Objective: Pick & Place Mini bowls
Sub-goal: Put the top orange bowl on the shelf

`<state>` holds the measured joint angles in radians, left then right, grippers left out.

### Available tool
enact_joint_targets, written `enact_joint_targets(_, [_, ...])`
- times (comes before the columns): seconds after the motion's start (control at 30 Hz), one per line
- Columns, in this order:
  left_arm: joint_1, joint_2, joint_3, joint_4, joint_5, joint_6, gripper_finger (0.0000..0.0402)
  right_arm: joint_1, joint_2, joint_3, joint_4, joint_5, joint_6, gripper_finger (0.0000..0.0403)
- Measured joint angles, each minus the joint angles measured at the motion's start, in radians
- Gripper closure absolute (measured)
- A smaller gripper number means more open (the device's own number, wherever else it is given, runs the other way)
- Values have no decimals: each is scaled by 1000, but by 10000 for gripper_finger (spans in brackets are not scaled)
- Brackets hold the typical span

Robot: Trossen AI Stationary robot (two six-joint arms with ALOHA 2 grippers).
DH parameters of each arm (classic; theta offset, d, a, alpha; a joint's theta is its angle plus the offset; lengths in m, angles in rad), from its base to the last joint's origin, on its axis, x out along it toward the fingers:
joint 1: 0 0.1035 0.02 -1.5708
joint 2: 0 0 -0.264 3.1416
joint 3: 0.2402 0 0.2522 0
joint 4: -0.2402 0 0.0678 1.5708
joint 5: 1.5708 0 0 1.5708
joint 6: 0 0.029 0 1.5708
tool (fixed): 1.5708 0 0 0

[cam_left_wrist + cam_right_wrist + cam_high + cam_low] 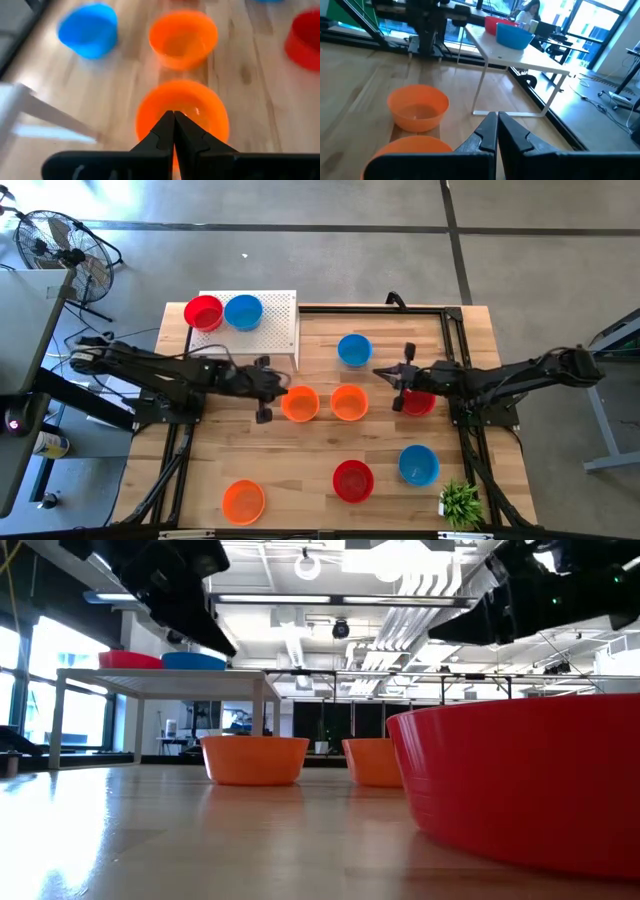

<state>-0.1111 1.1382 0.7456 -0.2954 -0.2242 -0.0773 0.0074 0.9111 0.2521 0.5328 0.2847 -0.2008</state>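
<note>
Nine mini bowls show in the high view. A red bowl (204,312) and a blue bowl (243,311) sit on the white perforated stand (277,335). On the table stand two orange bowls (300,403) (349,403), a blue bowl (354,350), a red bowl (417,402), another blue bowl (418,464), another red bowl (352,480) and a third orange bowl (243,500). My left gripper (278,391) (174,116) is shut and hovers over the near rim of the left orange bowl (182,107). My right gripper (385,372) (497,117) is shut, raised between the blue bowl and the red bowl.
A small green plant (460,502) stands at the table's near right corner. A dark frame (450,330) runs along the far and right edges. The stand's thin white legs (481,85) rest on the table's far left part. A person (530,10) sits in the room beyond.
</note>
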Motion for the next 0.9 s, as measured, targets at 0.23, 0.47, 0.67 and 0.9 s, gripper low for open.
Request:
enact_joint_targets(0.23, [-83, 180, 160, -191, -2, -188, 353, 0, -1, -75, 114, -3, 25, 400])
enact_joint_targets(0.47, [-156, 364, 301, -211, 20, -266, 275, -1, -3, -85, 174, -25, -54, 402])
enact_joint_targets(0.67, [-158, 534, 414, -279, -3, -413, 257, -1, -4, -85, 153, -48, -69, 402])
enact_joint_targets(0.9, [-157, 632, 479, -345, -26, -506, 259, -1, -3, -85, 153, -52, -70, 403])
